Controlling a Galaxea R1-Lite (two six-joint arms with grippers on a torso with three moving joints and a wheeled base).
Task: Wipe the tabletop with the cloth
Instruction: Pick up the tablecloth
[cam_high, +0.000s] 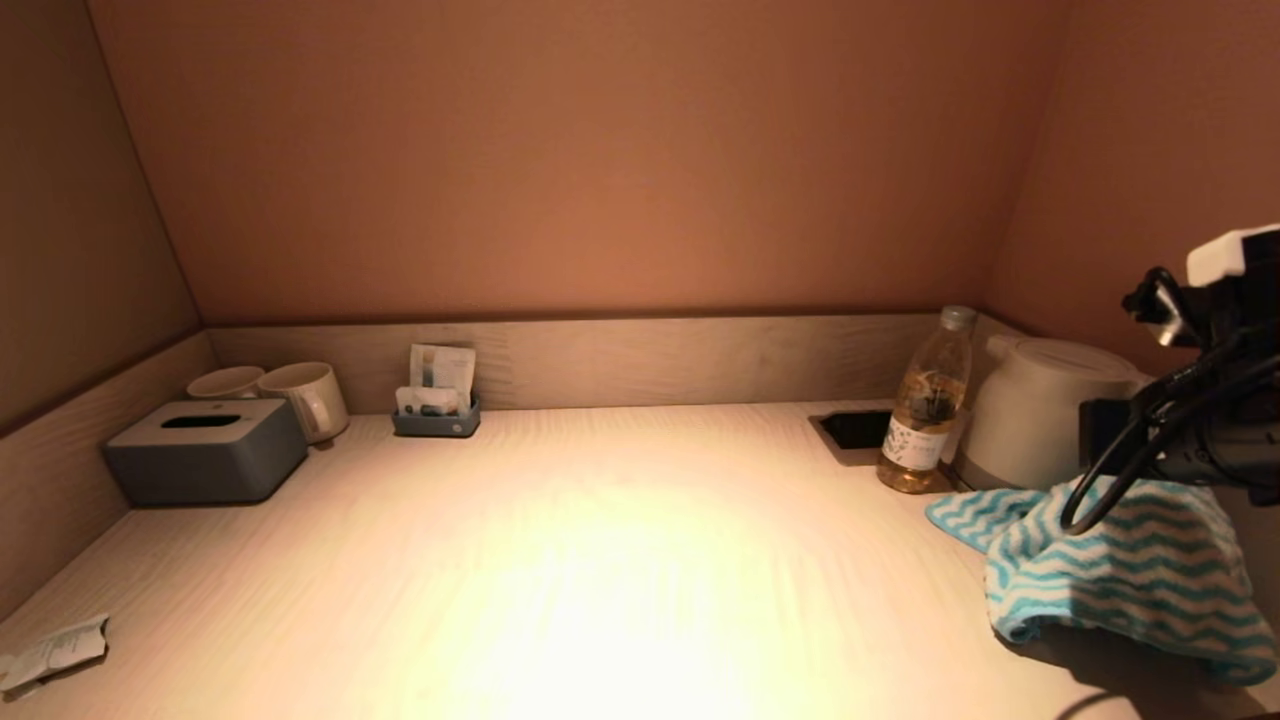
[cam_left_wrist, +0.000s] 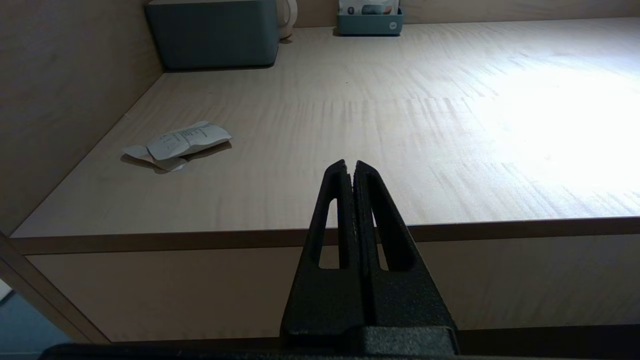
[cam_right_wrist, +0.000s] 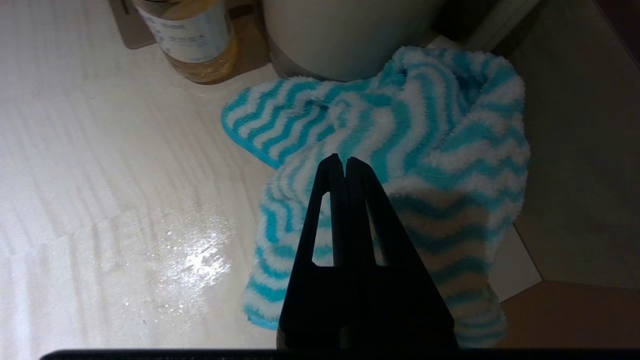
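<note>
Hovering with fingers pressed together above the cloth (cam_right_wrist: 400, 150) heaped beside the kettle (cam_high: 1040, 415), the right gripper (cam_right_wrist: 344, 161) seemed poised to grab it.

Right arm (cam_high: 1215, 420) was matte black w/ a white block on top and looped black cables along its side. Both end effectors, left end effector (cam_left_wrist: 350, 165) and right end effector (cam_right_wrist: 343, 160), had black textured tapered fingers, each w/ a slotted cut-out, widening to a thick black base.
</note>
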